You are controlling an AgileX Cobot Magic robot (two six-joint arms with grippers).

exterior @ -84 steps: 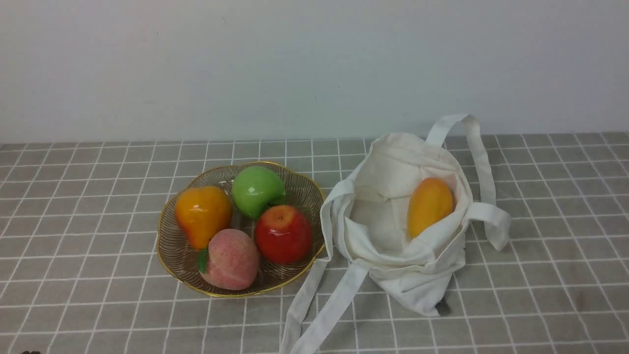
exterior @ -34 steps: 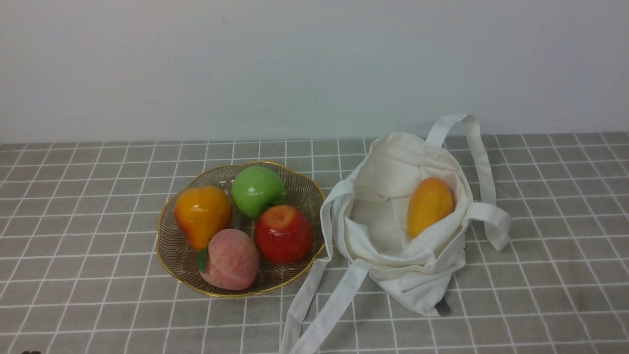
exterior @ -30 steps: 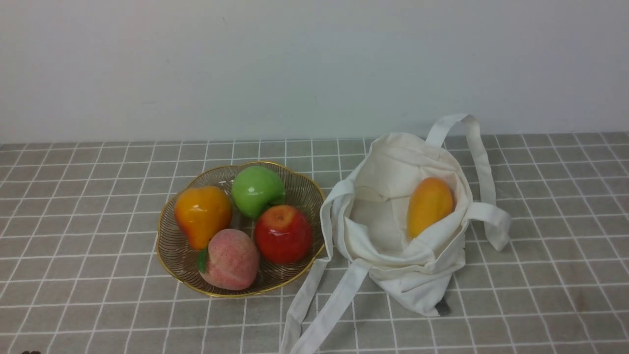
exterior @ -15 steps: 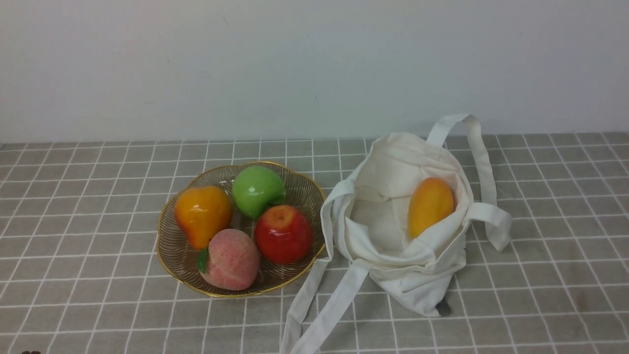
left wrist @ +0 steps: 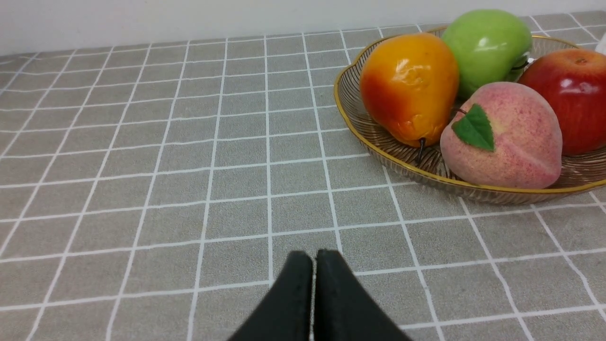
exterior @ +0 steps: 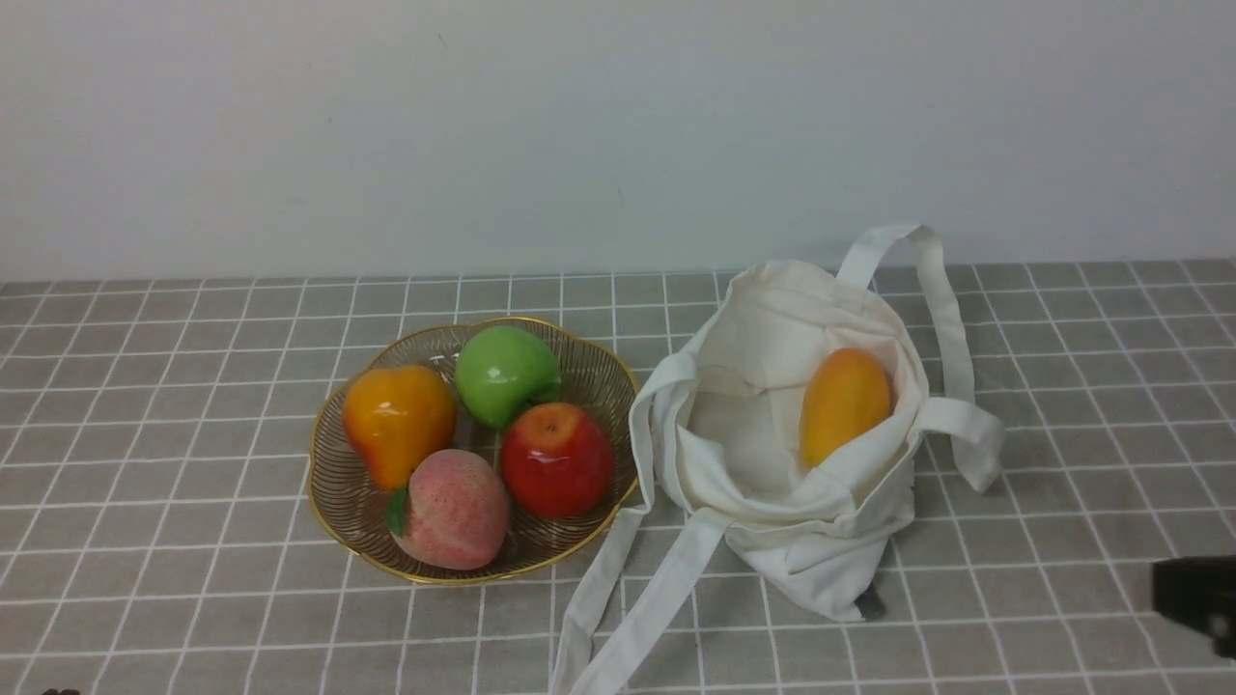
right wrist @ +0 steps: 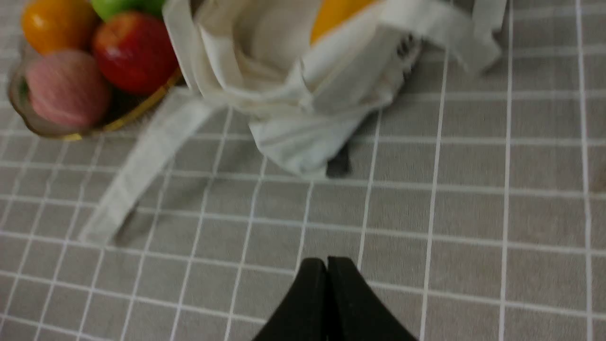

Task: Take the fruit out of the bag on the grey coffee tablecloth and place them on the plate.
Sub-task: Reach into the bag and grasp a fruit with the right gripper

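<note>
The yellow-orange fruit [exterior: 844, 405] lies inside the open cream bag [exterior: 772, 483] on the grey coffee tablecloth [exterior: 145, 386], right of the gold wire plate [exterior: 333, 502]. A slice of the fruit [right wrist: 334, 14] shows in the right wrist view above the bag [right wrist: 303, 94]. My right gripper [right wrist: 326, 260] is shut and empty, high over the cloth in front of and right of the bag; it shows as a dark shape [exterior: 1197, 598] at the front view's right edge. My left gripper [left wrist: 313, 255] is shut and empty, over the cloth left of the plate [left wrist: 378, 151].
The plate holds an orange pear-shaped fruit [exterior: 398, 421], a green apple [exterior: 506, 375], a red apple [exterior: 556, 459] and a pink peach [exterior: 450, 510]. Two long bag straps [exterior: 628, 608] trail toward the front edge. A white wall stands behind the table.
My right gripper has come into the front view at the lower right edge. The fruit, the bag and the plate have not moved.
</note>
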